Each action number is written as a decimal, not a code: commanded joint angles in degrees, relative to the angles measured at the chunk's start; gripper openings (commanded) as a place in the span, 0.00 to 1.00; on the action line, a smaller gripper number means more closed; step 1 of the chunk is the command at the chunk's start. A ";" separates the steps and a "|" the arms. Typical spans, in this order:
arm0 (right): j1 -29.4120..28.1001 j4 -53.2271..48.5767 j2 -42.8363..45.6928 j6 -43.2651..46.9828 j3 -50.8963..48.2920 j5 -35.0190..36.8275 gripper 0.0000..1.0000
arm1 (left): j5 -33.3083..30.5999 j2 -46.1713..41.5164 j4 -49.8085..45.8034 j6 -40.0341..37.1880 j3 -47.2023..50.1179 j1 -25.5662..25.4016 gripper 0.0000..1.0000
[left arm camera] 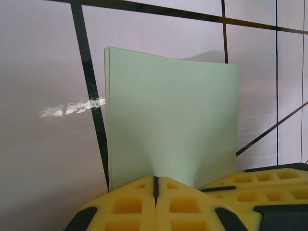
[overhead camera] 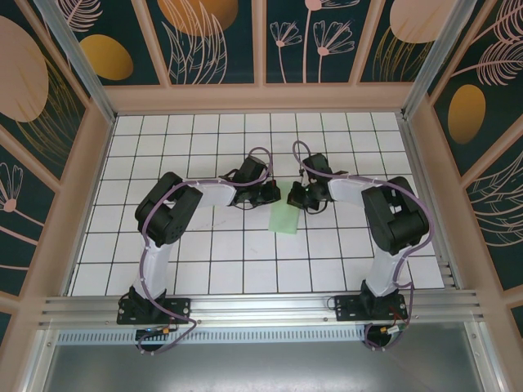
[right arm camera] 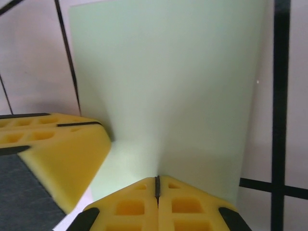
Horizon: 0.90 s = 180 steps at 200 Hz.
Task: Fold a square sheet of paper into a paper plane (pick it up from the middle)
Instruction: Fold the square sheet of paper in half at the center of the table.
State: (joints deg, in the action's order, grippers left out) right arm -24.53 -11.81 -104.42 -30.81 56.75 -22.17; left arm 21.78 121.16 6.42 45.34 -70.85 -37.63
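Observation:
The square sheet of paper (overhead camera: 283, 220) is pale green and lies doubled over, with two layers showing along its left edge (left arm camera: 109, 115). It lies on the white grid table. My left gripper (left arm camera: 155, 185) is shut on the sheet, its yellow fingers (right arm camera: 53, 149) close beside my right gripper (right arm camera: 157, 185), which is also shut. In the top view the left gripper (overhead camera: 276, 198) and the right gripper (overhead camera: 298, 198) meet at mid-table over the sheet. The paper plane is out of view.
The white grid table (overhead camera: 204, 253) is walled by a wooden frame (overhead camera: 261, 98) at the back and sides. A metal rail (overhead camera: 261, 306) carrying both arm bases runs along the near edge. A scuff mark (left arm camera: 72, 108) streaks the tile left of the sheet.

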 commanded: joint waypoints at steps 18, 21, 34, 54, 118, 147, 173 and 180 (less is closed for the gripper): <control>1.47 -2.56 -0.56 3.36 -3.07 1.55 0.06 | -6.79 5.34 -9.99 0.71 1.59 0.01 0.00; 1.57 -2.52 -0.43 3.50 -3.32 1.64 0.06 | -6.83 5.30 -10.08 0.78 1.59 0.01 0.00; 2.19 -2.13 -0.06 3.88 -4.46 1.55 0.06 | -6.97 5.31 -10.52 0.62 1.67 0.01 0.00; 3.23 -1.19 1.00 4.65 -7.02 1.52 0.07 | -7.97 5.50 -11.52 0.49 1.68 0.01 0.00; 10.24 5.86 7.94 6.18 -17.20 -5.05 0.08 | -8.60 6.37 -12.10 0.21 1.43 0.01 0.00; 10.95 6.95 11.40 5.68 -14.31 -7.80 0.08 | -8.52 6.36 -12.53 -0.26 0.98 0.01 0.00; 9.39 9.96 11.58 3.75 -11.10 -8.15 0.07 | -8.33 6.41 -12.57 -0.28 0.80 0.01 0.00; 8.49 10.28 10.39 3.65 -10.09 -8.16 0.07 | -8.25 6.45 -12.62 -0.29 0.78 0.08 0.00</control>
State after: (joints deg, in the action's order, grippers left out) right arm -14.11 -3.16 -94.00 -26.06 42.76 -29.67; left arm 20.53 121.47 3.99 45.69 -72.25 -37.95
